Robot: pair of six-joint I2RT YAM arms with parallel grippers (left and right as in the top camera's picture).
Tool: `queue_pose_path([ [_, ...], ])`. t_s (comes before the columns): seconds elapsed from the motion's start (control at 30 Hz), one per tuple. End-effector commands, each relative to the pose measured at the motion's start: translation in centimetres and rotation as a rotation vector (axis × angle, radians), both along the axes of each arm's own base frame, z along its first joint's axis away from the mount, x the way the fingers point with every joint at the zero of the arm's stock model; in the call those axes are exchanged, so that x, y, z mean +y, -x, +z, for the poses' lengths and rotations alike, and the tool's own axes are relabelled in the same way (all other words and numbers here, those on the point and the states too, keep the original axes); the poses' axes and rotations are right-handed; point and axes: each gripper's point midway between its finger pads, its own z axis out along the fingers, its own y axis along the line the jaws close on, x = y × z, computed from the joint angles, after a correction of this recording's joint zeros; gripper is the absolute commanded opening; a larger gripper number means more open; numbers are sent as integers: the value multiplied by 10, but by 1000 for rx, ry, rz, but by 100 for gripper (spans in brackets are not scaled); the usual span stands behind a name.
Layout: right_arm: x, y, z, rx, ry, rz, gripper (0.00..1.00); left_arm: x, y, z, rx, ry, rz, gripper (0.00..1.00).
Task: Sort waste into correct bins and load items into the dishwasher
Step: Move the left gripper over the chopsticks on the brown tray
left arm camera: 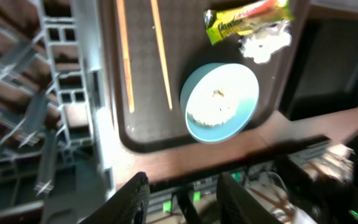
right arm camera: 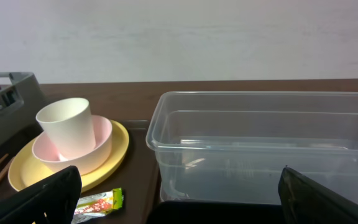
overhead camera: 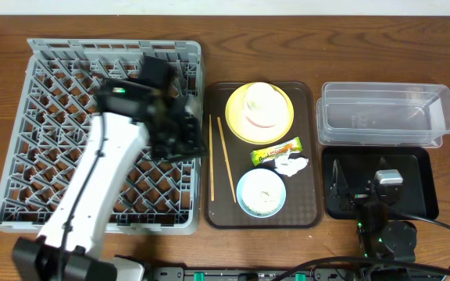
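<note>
Over on the left of the overhead view, my left gripper (overhead camera: pixel 180 133) hangs above the right edge of the dish rack (overhead camera: pixel 53 156). Its fingers are part way apart with nothing between them.

Just right of it, across the rack wall, the chopsticks (overhead camera: pixel 226 160) lie on the left strip of the brown tray (overhead camera: pixel 299 199). Their long axis runs top to bottom of the frame, nearly parallel to the rack wall, and the pair spreads slightly towards the bottom. In the left wrist view they sit in the upper middle, above and a little left of the fingers. The fingers stand side by side across the frame, so I judge the closing line already crosses the sticks rather than running along them. If the chopsticks are next, the left arm is plainly the nearer one. It would need a short shift right and a drop.

Further right on the tray are the yellow plate (overhead camera: pixel 235 117) carrying the pink bowl (overhead camera: pixel 250 119) and white cup (overhead camera: pixel 260 97), and below them the wrapper (overhead camera: pixel 276 151), the tissue (overhead camera: pixel 292 165) and the blue bowl (overhead camera: pixel 261 193) holding crumbs.

At far right sits the clear tub (overhead camera: pixel 385 113), with the black tray (overhead camera: pixel 420 179) below it. My right gripper (right arm camera: pixel 185 199) sits over the black tray, fingers wide apart and empty, well apart from the chopsticks.
</note>
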Motion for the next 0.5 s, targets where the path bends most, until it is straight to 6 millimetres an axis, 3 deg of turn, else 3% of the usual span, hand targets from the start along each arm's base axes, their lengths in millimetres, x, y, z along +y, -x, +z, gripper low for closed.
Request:
queue_pose_path([
  [0.0,2,0,-1,2,9,7,99,-5,1,-26,2,-172,66,38],
  [0.23,2,0,-1,2,9,7,99,-42,0,-51,-128,-343,-8,38],
  [0.47,2,0,-1,2,9,8,99,-87,19,-80,-146,-374,-129,38],
])
